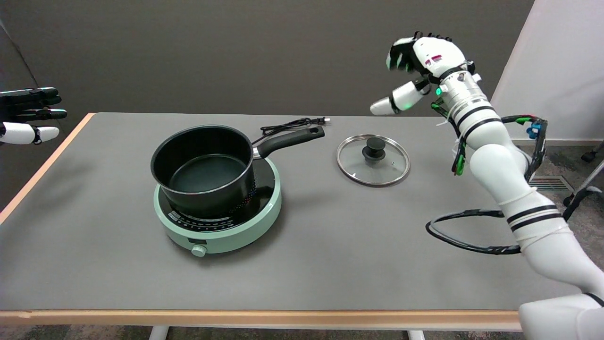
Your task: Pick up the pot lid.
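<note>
The glass pot lid [373,160], probably slippery and breakable, is offering its black knob [373,147] to the empty, part-curled robot hand [417,63] hovering above.

Pot [203,170] on cooker [219,215]; lid [373,159] right, on table [330,255].

Right hand [424,56] raised in air, empty, fingers [398,59] curling

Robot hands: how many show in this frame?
2. The right hand is raised above the table's far right, beyond the glass pot lid, holding nothing. The left hand hangs at the picture's left edge, partly cut off.
</note>
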Action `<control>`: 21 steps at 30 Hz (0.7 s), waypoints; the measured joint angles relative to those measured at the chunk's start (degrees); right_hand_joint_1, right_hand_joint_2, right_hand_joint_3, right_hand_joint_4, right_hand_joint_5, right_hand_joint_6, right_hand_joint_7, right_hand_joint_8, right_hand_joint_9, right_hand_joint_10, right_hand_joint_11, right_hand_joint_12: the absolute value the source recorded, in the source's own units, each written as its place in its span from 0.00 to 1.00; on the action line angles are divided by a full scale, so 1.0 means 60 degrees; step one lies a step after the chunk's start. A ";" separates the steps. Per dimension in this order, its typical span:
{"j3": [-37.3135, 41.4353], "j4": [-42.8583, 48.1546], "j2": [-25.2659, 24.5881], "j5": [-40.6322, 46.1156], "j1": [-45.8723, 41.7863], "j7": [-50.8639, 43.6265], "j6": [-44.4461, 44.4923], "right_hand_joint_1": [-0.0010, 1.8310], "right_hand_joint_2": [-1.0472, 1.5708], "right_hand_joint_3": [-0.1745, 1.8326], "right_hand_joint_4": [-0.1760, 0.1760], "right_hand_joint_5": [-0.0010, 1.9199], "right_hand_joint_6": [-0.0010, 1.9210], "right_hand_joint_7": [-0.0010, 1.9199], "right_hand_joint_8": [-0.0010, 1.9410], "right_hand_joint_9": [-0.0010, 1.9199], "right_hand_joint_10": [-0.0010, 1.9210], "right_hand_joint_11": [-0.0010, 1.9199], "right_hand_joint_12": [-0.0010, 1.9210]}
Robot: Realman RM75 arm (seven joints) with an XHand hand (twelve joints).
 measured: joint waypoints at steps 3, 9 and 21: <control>-0.0170 -0.0058 0.0229 0.0030 0.0125 0.0293 -0.0183 0.51 0.81 0.22 1.00 0.41 0.68 0.50 0.31 0.46 0.45 0.35 0.72; -0.0527 -0.0154 0.0650 0.0074 0.0311 0.1031 -0.0477 0.51 0.82 0.22 1.00 0.41 0.68 0.49 0.30 0.46 0.45 0.35 0.72; -0.1158 -0.0148 0.1501 -0.0430 0.0452 0.2067 -0.0552 0.45 0.66 0.50 1.00 0.39 0.40 0.49 0.27 0.46 0.43 0.35 0.72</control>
